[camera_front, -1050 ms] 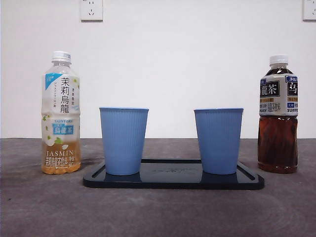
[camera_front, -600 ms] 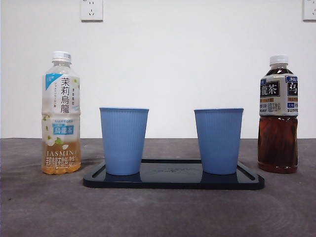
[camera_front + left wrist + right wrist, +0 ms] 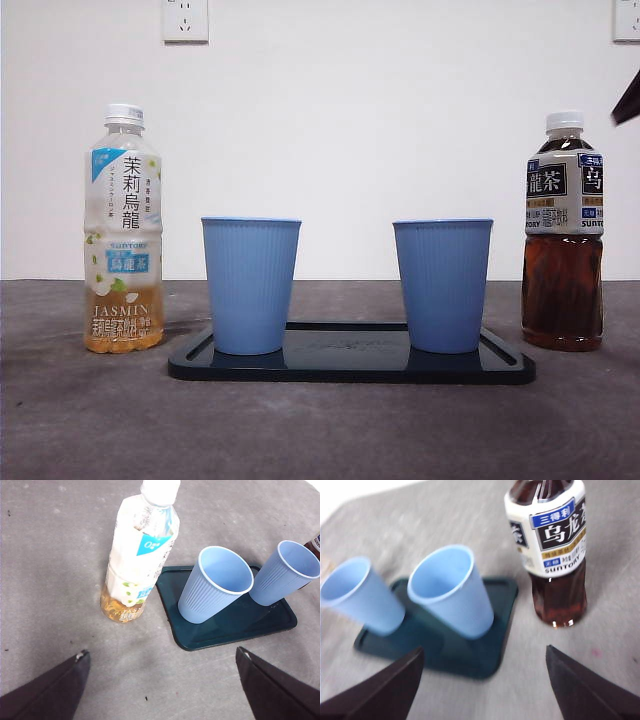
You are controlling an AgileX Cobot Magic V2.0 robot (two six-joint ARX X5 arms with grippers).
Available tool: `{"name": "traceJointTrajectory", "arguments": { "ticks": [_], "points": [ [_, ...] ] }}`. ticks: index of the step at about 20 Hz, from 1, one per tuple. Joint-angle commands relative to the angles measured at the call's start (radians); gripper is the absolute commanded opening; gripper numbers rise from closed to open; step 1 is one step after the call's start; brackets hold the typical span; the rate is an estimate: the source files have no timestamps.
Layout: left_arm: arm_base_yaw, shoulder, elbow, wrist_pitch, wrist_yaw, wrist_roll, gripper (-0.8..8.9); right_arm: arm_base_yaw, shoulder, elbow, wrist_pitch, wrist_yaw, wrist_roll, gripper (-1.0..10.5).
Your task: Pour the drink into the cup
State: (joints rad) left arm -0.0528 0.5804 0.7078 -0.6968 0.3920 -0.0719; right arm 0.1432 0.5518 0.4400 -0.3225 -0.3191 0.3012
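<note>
Two blue cups stand upright on a dark tray [image 3: 350,370] in the middle of the grey desk [image 3: 320,430]; the left cup [image 3: 250,285] and the right cup [image 3: 442,285] are apart from each other. The jasmine tea bottle [image 3: 123,230] stands beside the tray on one side; the dark oolong tea bottle [image 3: 563,235] on the other; both are capped. The left end effector [image 3: 160,680] hangs above the jasmine side, its jaws wide apart and holding nothing; the right end effector [image 3: 482,680] is near the oolong bottle, jaws apart too.
</note>
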Motion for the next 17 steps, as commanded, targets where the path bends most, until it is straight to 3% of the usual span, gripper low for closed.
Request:
{"name": "traceJointTrajectory", "arguments": {
  "ticks": [1, 4, 8, 17],
  "points": [
    [-0.001, 0.003, 0.018, 0.009, 0.004, 0.0, 4.69, 0.054, 0.029, -0.071, 0.153, 0.112, 0.068, 3.9],
    [-0.001, 0.003, 0.018, 0.01, 0.004, 0.0, 4.69, 0.113, 0.105, -0.161, 0.372, 0.226, 0.078, 3.9],
    [-0.001, 0.003, 0.018, 0.01, 0.004, 0.0, 4.69, 0.126, 0.269, -0.199, 0.572, 0.291, 0.035, 3.9],
    [-0.001, 0.003, 0.018, 0.01, 0.003, 0.001, 4.69, 0.112, 0.722, -0.198, 1.065, 0.324, -0.026, 3.9]
  ]
}}
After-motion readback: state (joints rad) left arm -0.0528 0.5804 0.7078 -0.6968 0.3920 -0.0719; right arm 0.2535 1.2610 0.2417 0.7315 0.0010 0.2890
